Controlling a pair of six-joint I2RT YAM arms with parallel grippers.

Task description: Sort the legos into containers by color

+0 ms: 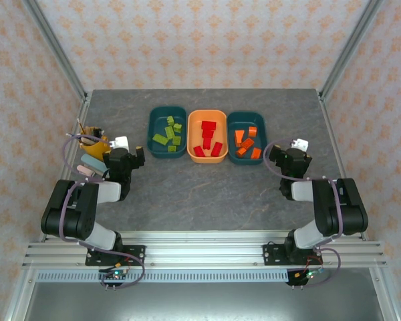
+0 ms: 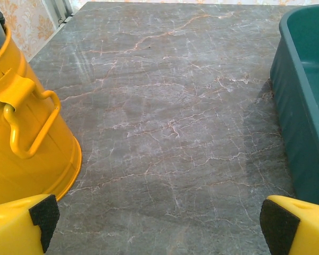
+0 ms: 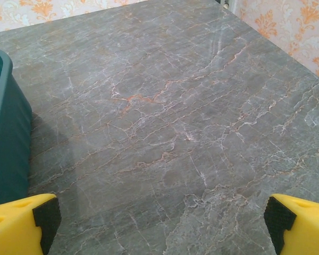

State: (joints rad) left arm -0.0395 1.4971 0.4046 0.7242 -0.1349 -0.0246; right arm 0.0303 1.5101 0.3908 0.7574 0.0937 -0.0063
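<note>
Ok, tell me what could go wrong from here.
1. The open left gripper points between the yellow cup and the left teal tray; a sideways swing could knock either.
2. The open right gripper is beside the right teal tray; moving left could shove it.

Trays: three. Left teal tray [image 1: 167, 109], orange tray [image 1: 207, 112], right teal tray [image 1: 246, 114]. Green legos [image 1: 160, 139]: about five. Red legos [image 1: 206, 134]: about five. Orange legos [image 1: 247, 142]: about five. Yellow cup [image 2: 32, 159]: one. Erasers [image 1: 91, 162]: two.
</note>
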